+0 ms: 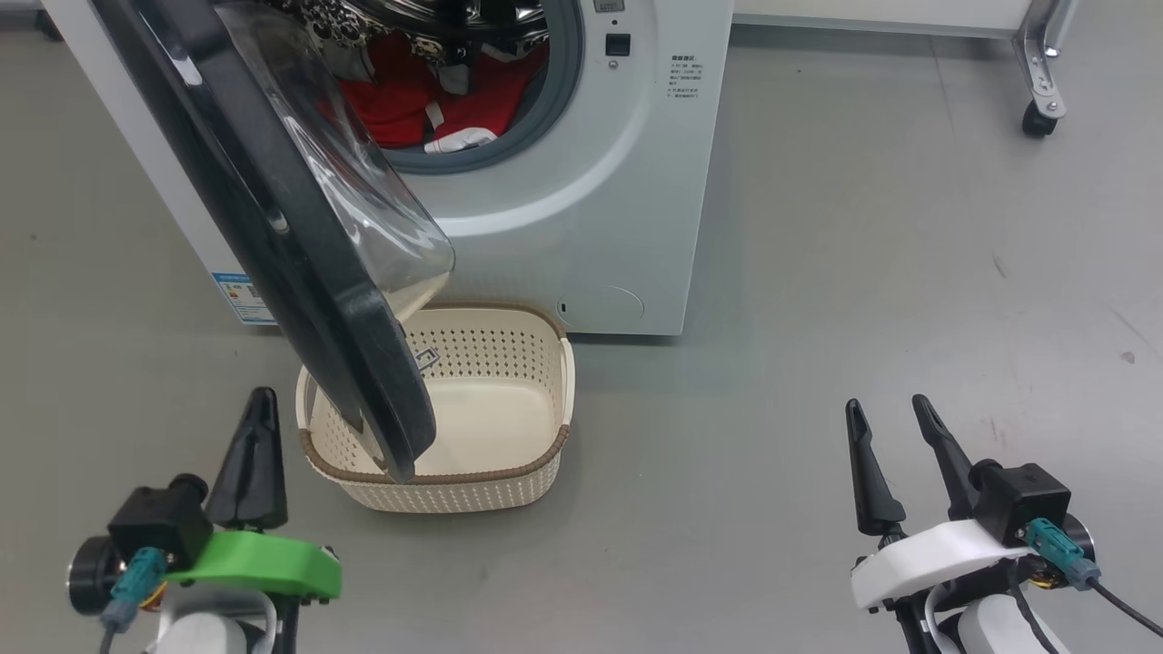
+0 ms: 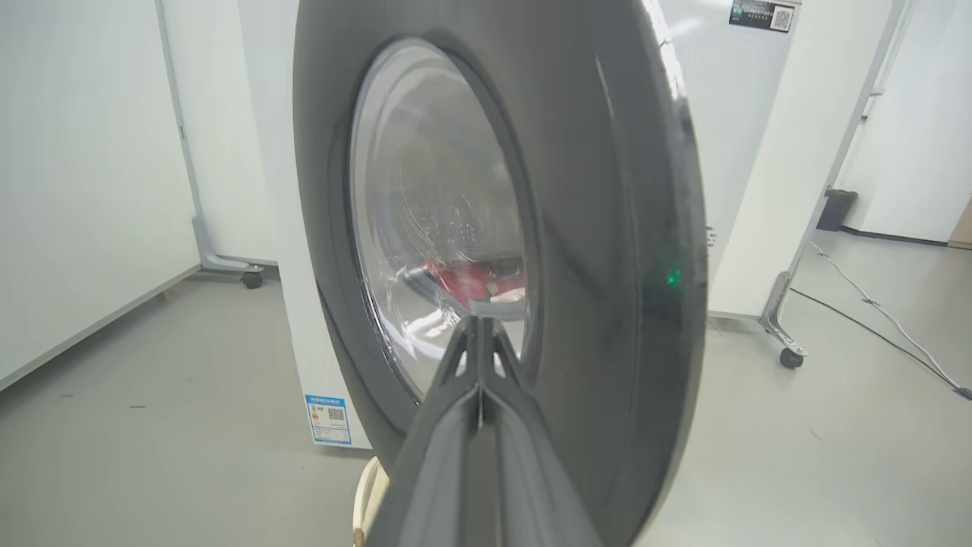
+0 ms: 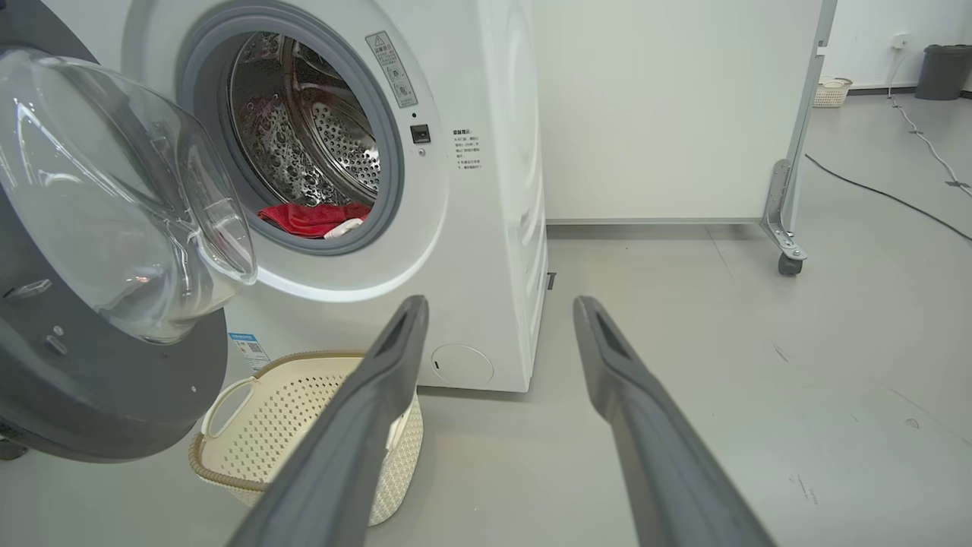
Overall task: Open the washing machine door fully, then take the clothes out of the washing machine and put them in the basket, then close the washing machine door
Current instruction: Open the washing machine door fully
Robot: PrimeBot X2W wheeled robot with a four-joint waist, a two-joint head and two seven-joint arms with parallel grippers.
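The white washing machine (image 1: 591, 227) stands at the top of the head view, and its door (image 1: 282, 272) hangs swung out over the basket (image 1: 472, 495). Red clothes (image 1: 391, 100) with white trim lie in the steel drum. My left gripper (image 1: 261, 404) is shut with nothing in it, just left of the basket and below the door's outer face. In the left wrist view its joined fingers (image 2: 478, 323) point at the door (image 2: 607, 228), with the clothes (image 2: 463, 277) seen through the glass. My right gripper (image 1: 887, 404) stands open and empty, far right of the basket (image 3: 288, 395).
A white partition panel on a castor (image 1: 1036, 118) stands right of the machine, also in the right wrist view (image 3: 786, 262). A cable (image 3: 888, 197) runs across the grey floor toward a dark bin (image 3: 942, 72). Bare floor lies between my right gripper and the machine.
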